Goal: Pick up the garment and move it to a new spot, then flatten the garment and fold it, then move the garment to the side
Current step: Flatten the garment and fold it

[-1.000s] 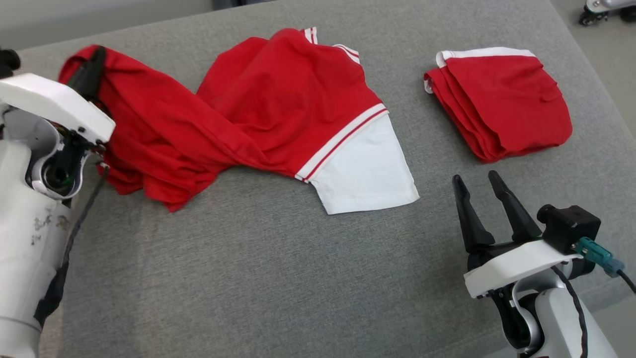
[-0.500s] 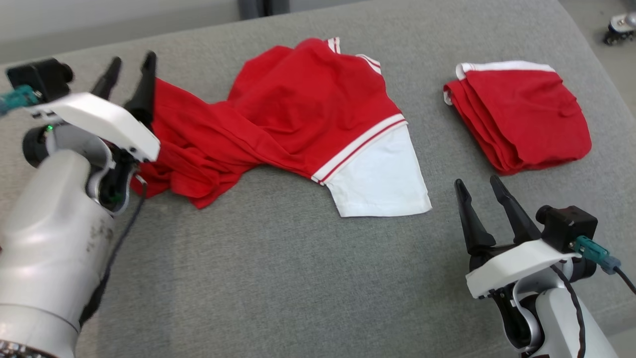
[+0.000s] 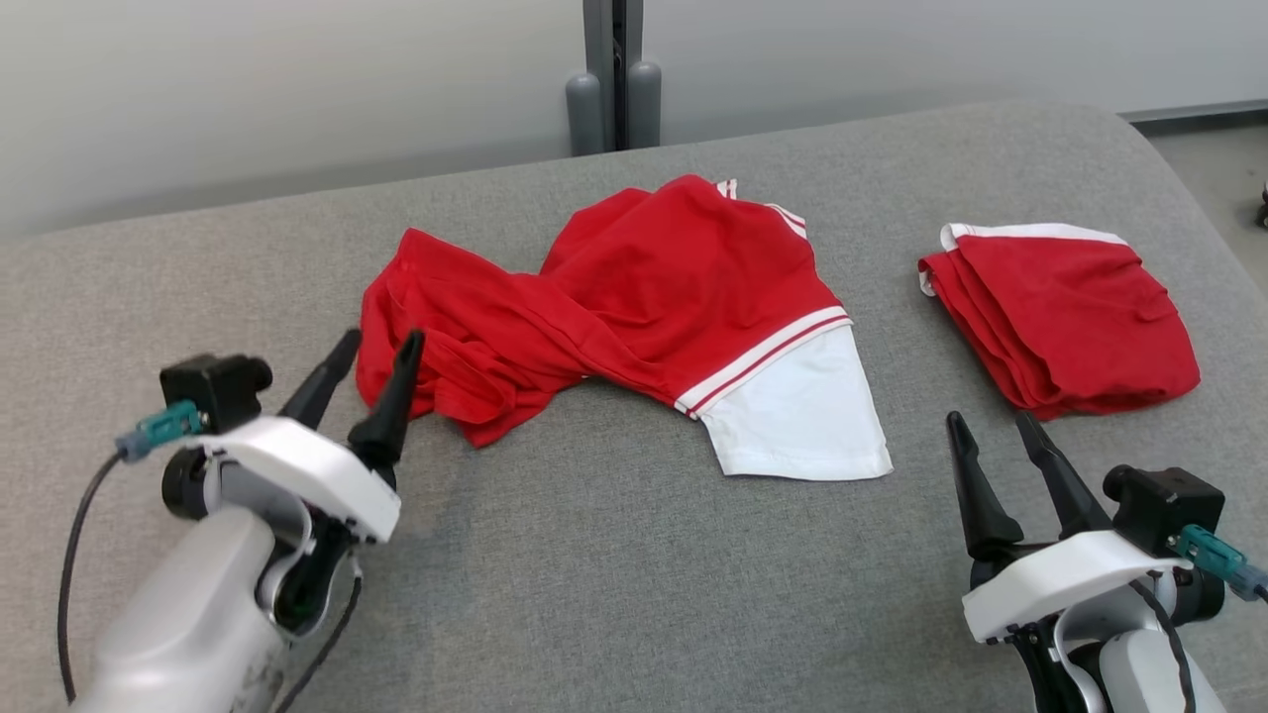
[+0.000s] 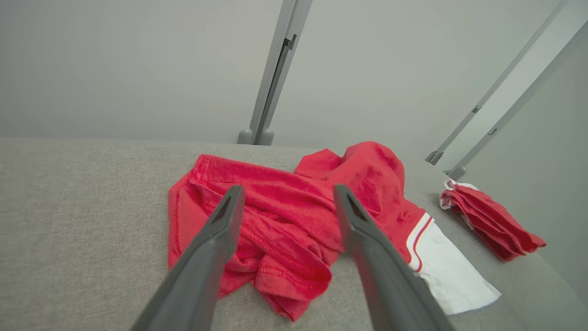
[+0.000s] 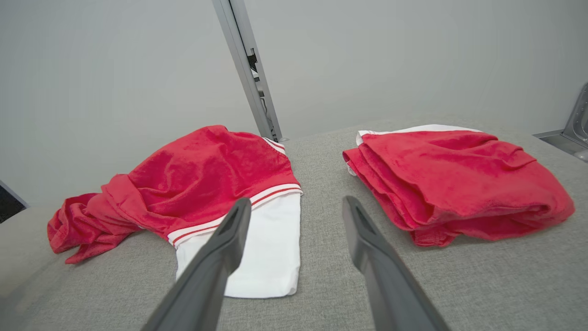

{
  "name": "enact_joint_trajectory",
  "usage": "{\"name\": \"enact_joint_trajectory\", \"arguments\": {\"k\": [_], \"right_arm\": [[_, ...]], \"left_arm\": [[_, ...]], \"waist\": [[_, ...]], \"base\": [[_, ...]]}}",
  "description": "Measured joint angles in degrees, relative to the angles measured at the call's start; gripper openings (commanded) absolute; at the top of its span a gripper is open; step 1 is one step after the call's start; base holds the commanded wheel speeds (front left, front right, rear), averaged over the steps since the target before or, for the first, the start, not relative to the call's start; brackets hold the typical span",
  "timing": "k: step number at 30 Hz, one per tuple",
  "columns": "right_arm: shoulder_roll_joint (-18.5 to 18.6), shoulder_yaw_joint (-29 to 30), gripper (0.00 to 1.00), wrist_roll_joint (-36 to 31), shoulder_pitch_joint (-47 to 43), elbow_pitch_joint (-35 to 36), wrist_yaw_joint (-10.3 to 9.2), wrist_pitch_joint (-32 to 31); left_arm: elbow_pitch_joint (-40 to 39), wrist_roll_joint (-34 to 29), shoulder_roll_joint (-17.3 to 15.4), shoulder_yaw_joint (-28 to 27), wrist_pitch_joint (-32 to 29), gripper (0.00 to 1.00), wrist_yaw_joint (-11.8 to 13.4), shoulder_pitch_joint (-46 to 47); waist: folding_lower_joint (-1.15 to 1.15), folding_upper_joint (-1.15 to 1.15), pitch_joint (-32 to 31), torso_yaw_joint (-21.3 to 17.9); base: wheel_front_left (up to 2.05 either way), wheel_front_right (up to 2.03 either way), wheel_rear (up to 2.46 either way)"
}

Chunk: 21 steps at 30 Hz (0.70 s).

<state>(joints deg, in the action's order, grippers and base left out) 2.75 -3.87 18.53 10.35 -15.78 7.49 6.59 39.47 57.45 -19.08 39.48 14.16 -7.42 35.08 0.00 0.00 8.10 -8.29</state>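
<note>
1. My left claw (image 3: 383,342): fingers spread, holding nothing. The crumpled red garment (image 3: 634,297) lies just ahead of its tips, on the grey cushion (image 3: 594,594).
2. My right claw (image 3: 989,421): likewise spread and empty. The garment's white sleeve (image 3: 802,416) lies ahead and to its left.
3. Long axis: runs crosswise, from before one claw towards the other. I judge the left claw nearer.

Grey woven fabric surface (image 3: 594,594), rounded far-right corner. Vertical grey metal post (image 3: 614,50) stands behind the surface's far edge, with two rounded grey caps (image 3: 584,111) at the post's base. Plain pale grey wall (image 3: 297,99) on both sides of the post. Grey floor (image 3: 1214,163) far right of the post. Soft, even light.
</note>
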Motion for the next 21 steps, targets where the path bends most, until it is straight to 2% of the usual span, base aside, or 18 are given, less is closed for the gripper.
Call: {"name": "enact_joint_trajectory", "arguments": {"k": [5,8,14,21], "right_arm": [[0.0,0.1,1.0,0.6,-1.0,0.7,0.0,0.1],[0.0,-0.1,1.0,0.7,-1.1,1.0,0.0,0.1],[0.0,-0.8,1.0,0.7,0.1,1.7,0.0,0.2],[0.0,-2.5,1.0,0.7,2.3,1.7,0.0,1.0]], "left_arm": [[-4.4,0.2,-1.4,0.4,-0.6,1.0,1.9,-3.8],[-6.3,0.2,-2.7,0.4,-3.0,1.0,2.8,-3.6],[-5.5,0.7,-4.8,0.8,-11.7,1.0,3.5,2.6],[2.3,0.0,-5.8,3.2,-25.1,1.0,4.2,14.5]], "waist": [[0.0,0.0,-0.4,0.4],[0.0,0.0,0.0,0.4],[0.0,0.0,2.6,-0.1],[0.0,0.0,7.0,-2.4]], "base": [[0.0,0.0,0.0],[0.0,0.0,0.0],[0.0,0.0,0.0],[0.0,0.0,0.0]]}}
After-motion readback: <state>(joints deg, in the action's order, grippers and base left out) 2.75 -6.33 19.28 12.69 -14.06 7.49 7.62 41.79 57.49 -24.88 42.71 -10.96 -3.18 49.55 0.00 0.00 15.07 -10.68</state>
